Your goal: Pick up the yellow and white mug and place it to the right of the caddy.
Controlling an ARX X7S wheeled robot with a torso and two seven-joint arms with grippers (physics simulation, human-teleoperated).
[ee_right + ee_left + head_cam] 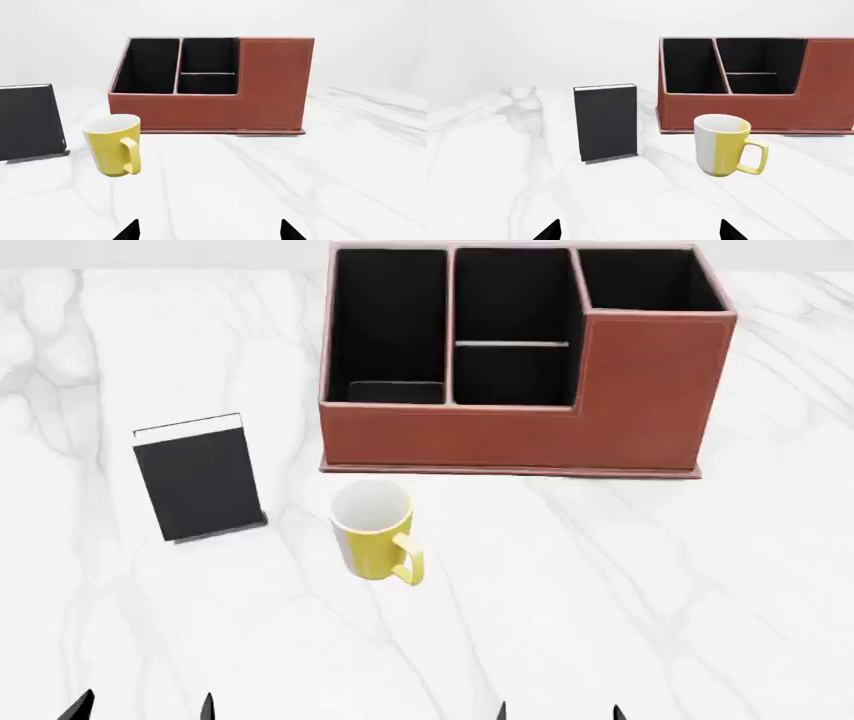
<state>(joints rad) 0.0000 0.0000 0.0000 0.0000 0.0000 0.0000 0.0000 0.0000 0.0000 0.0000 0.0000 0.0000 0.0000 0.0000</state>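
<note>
The yellow and white mug (372,532) stands upright on the white marble table (641,580), just in front of the caddy's left half, its handle toward me and to the right. It also shows in the left wrist view (722,145) and the right wrist view (114,145). The reddish-brown caddy (521,435) stands behind it, its taller corner at the right; it also shows in the wrist views (827,95) (273,85). My left gripper (140,708) and right gripper (558,712) are open and empty at the table's near edge, well short of the mug.
A flat black book with a white edge (196,480) stands upright to the left of the mug, also in the left wrist view (605,122) and the right wrist view (28,122). Bare marble lies to the right of the caddy (787,440).
</note>
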